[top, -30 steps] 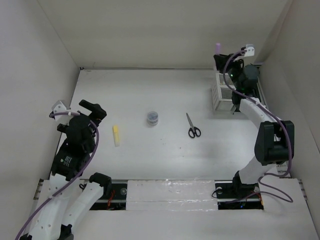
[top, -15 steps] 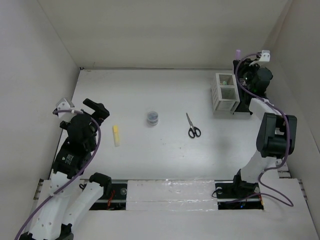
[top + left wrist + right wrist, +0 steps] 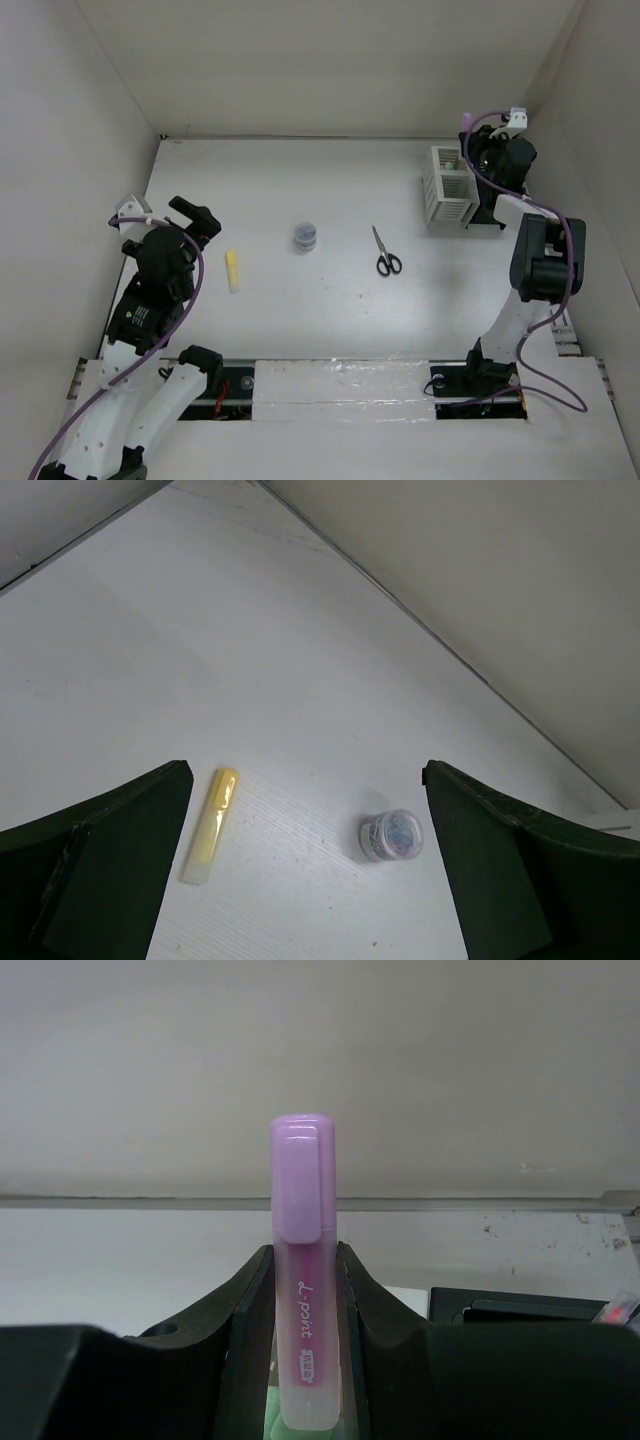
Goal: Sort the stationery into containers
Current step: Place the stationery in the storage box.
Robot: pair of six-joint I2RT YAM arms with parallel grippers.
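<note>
My right gripper is shut on an upright purple highlighter. In the top view that gripper hangs over the back of the white organizer, and the highlighter's purple tip shows. Something green lies just under the highlighter. The black organizer is beside it, mostly hidden by the arm. My left gripper is open above the table. Below it lie a yellow highlighter and a small round roll. Black-handled scissors lie mid-table.
White walls close the table at the back and both sides. The organizers stand near the back right corner. The yellow highlighter, roll and scissors are spread apart in a row across the middle. Both arm bases sit at the near edge.
My right gripper carried the purple highlighter to the right along the back wall, then dropped a little toward the white organizer. My left gripper shifted slightly and stayed open.
</note>
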